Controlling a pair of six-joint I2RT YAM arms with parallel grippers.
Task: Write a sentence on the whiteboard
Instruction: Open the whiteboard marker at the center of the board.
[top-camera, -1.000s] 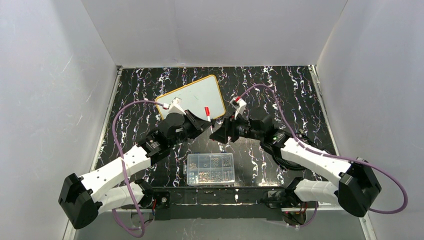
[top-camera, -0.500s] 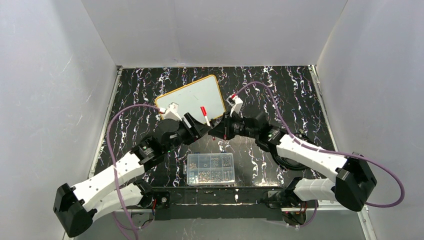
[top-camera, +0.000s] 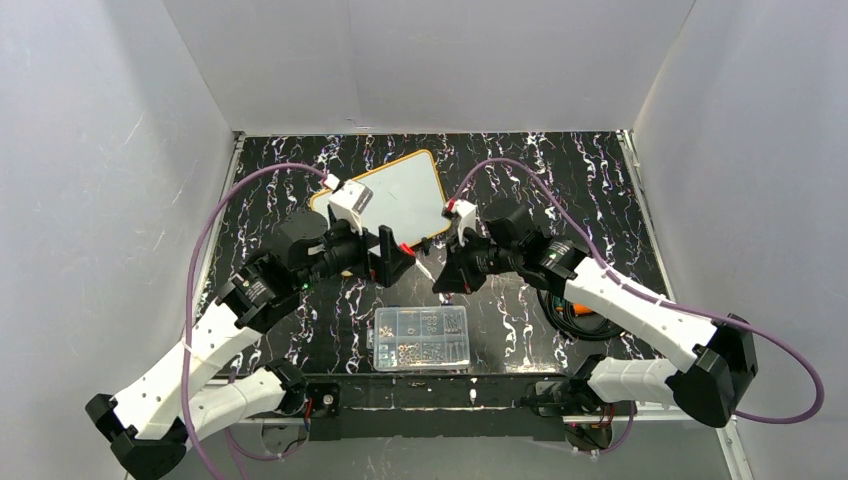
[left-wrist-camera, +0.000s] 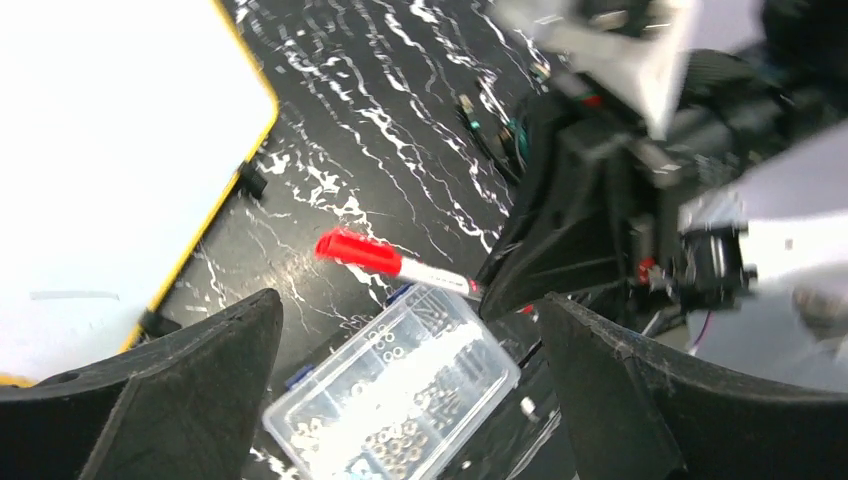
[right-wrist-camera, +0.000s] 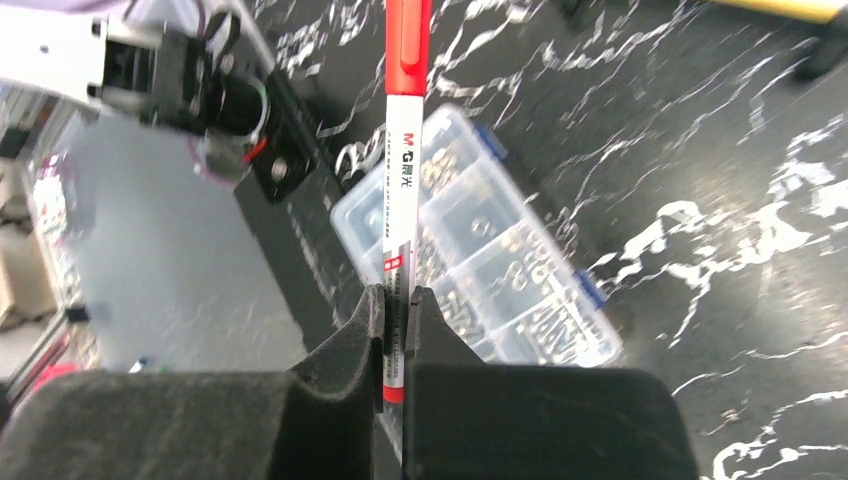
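**Top external view.** Two arms are counted. One whiteboard (top-camera: 395, 190) is laid flat on the black marbled table (top-camera: 600, 180), at 12 o'clock from one clear compartment box (top-camera: 422, 337). The left gripper (top-camera: 393, 257) is positioned at the board's near edge, at its 6 o'clock, with the jaws spread wide and released. One red-capped marker (top-camera: 418, 263) is grasped at its tail by the right gripper (top-camera: 440, 278). The cap is directed toward 10 o'clock.

**Left wrist view.** The two left fingers (left-wrist-camera: 170, 400) are seen far apart at the lower corners, gripping nothing. The marker is seen ahead of them, clamped at its white end by the right gripper, with the cap toward 9 o'clock. The whiteboard is located at 10 o'clock. Two black clip feet (left-wrist-camera: 252, 181) are counted on its yellow rim. The box is located at 6 o'clock, below the marker.

**Right wrist view.** The two right fingers (right-wrist-camera: 450, 350) are clenched on the marker's white barrel. The marker is extended toward 12 o'clock, red cap farthest. The box is seen behind the barrel, on the table. A strip of yellow rim is visible at 1 o'clock.
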